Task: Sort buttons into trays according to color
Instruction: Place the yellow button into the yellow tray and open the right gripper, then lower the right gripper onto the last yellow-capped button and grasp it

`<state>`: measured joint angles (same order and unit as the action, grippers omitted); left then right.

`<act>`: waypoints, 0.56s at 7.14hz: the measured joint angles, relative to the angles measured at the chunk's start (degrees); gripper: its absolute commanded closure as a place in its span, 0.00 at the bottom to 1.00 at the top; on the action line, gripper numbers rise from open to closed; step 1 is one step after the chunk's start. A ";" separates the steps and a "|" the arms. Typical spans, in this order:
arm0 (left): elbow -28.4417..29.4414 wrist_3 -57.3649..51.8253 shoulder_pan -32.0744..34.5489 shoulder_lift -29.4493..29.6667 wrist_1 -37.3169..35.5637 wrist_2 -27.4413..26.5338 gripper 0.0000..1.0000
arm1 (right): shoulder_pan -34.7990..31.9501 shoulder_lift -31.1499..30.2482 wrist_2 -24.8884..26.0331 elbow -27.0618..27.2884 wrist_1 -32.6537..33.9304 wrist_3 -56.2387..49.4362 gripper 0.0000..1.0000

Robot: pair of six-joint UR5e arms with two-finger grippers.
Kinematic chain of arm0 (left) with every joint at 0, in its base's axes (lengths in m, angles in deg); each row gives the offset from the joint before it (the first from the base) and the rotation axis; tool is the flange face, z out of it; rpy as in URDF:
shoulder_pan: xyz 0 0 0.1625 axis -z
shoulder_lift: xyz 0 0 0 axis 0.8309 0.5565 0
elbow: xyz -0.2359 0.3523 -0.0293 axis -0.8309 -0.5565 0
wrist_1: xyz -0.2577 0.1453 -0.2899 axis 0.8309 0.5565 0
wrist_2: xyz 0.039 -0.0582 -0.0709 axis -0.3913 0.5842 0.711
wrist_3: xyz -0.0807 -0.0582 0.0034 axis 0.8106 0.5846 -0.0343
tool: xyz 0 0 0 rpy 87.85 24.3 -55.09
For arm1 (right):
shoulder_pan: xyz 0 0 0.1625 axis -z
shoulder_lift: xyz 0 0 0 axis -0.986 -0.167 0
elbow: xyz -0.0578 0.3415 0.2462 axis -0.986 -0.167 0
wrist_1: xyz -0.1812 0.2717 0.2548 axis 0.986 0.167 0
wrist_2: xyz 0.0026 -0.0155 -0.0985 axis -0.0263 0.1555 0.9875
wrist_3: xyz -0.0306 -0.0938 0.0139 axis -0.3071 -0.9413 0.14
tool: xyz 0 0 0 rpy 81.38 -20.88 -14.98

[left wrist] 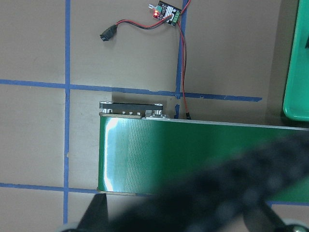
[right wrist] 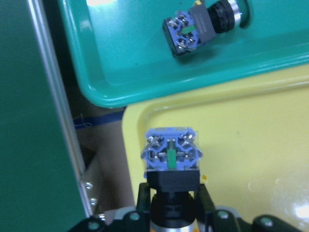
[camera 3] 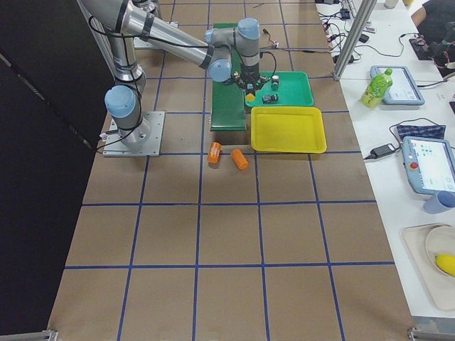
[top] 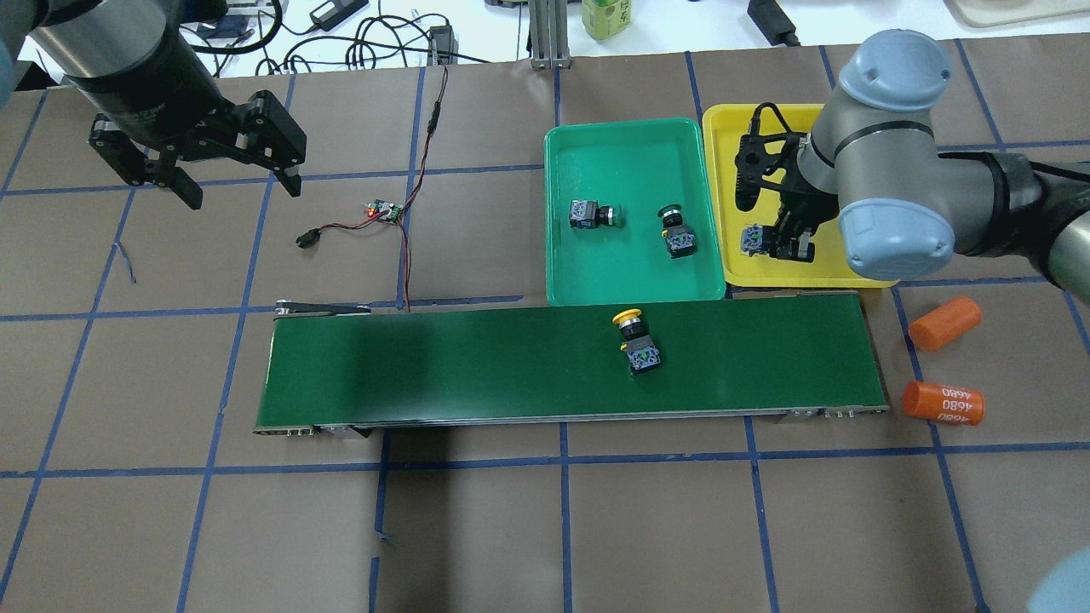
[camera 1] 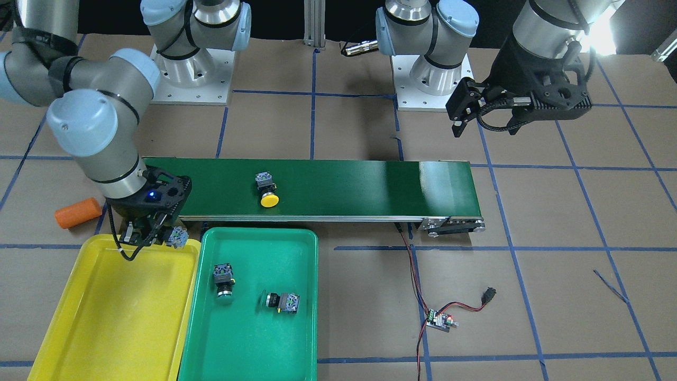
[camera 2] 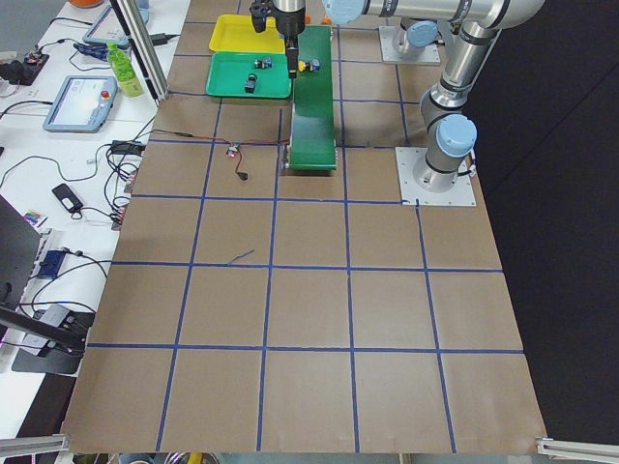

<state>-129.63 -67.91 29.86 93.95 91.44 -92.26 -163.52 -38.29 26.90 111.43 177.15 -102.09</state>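
Right gripper [right wrist: 172, 195] is clamping a button [right wrist: 171, 157] at bottom centre, hanging over yellow tray's [right wrist: 251, 145] left corner beside green tray [right wrist: 120, 63]; should be shifting it right, deeper inside, before releasing; left gripper [top: 243, 191] idling wide open.

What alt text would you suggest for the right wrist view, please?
The right gripper holds a button over the yellow tray's corner. The green tray beside it holds another button; the conveyor belt runs at left.
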 measured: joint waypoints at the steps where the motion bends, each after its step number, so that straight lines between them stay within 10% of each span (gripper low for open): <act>1: 0.05 0.00 0.00 0.00 -0.02 0.02 0.00 | 1.45 3.68 -0.21 -2.42 0.45 -2.16 0.05; 4: 0.19 0.00 0.00 -0.01 0.03 -0.03 0.00 | 2.23 6.02 -1.93 -4.71 -0.81 -2.32 0.00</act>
<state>-129.44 -67.91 29.86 93.95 91.47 -92.30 -161.30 -32.27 24.97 106.71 176.34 -104.41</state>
